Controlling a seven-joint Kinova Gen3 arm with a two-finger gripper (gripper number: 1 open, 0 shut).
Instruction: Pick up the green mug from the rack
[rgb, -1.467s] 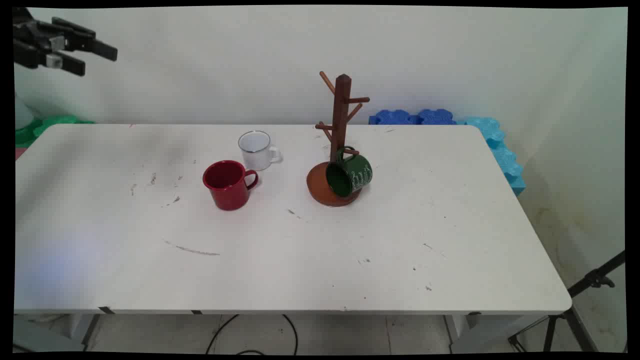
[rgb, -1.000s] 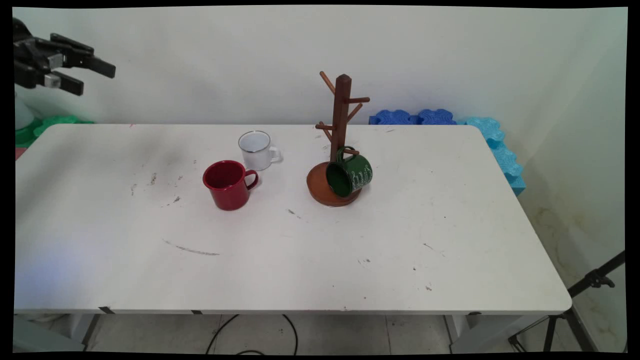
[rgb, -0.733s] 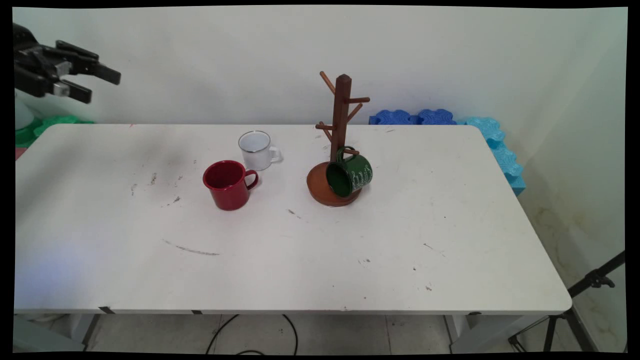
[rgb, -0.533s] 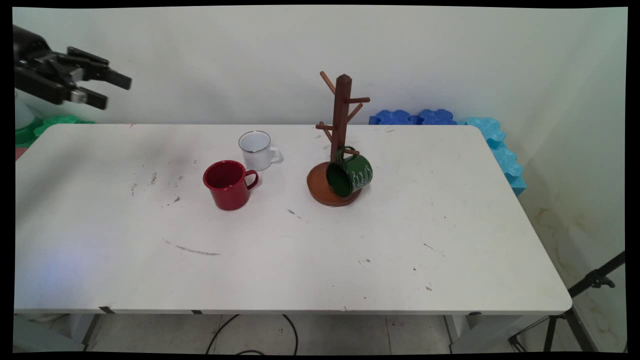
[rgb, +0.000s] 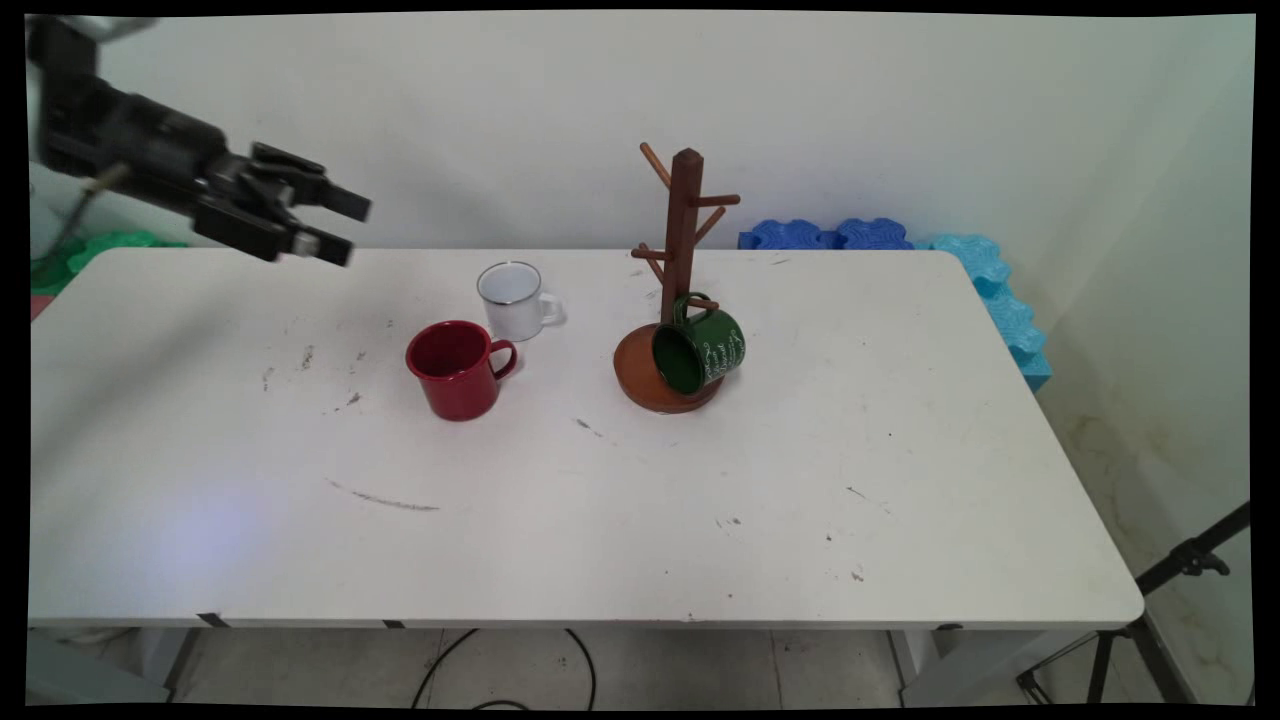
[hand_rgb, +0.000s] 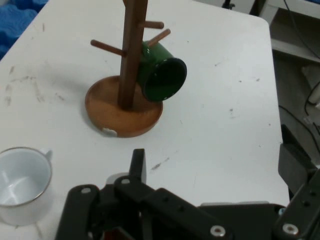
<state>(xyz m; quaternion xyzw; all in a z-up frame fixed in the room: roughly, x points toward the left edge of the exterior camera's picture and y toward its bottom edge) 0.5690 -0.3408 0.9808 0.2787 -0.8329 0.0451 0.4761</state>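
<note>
My black gripper (rgb: 355, 230) hangs open and holds nothing, above the table's far left part, to the left of the mugs and higher than them. A white mug (rgb: 512, 300) stands upright nearest to it, with a red mug (rgb: 455, 370) just in front. Further right, a green mug (rgb: 700, 348) hangs by its handle on a low peg of the wooden mug tree (rgb: 682, 230). In the hand view the gripper (hand_rgb: 215, 170) points toward the tree (hand_rgb: 131, 55) and green mug (hand_rgb: 160, 75), and the white mug (hand_rgb: 20, 182) sits at lower left.
Blue foam tiles (rgb: 900, 240) lie along the table's far right edge, and green ones (rgb: 100, 245) at the far left. A tripod (rgb: 1170, 600) stands off the right front corner. The white table (rgb: 700, 520) bears scuff marks.
The gripper has swung right and downward from the upper left corner toward the mugs, staying open. The mugs and tree have not moved.
</note>
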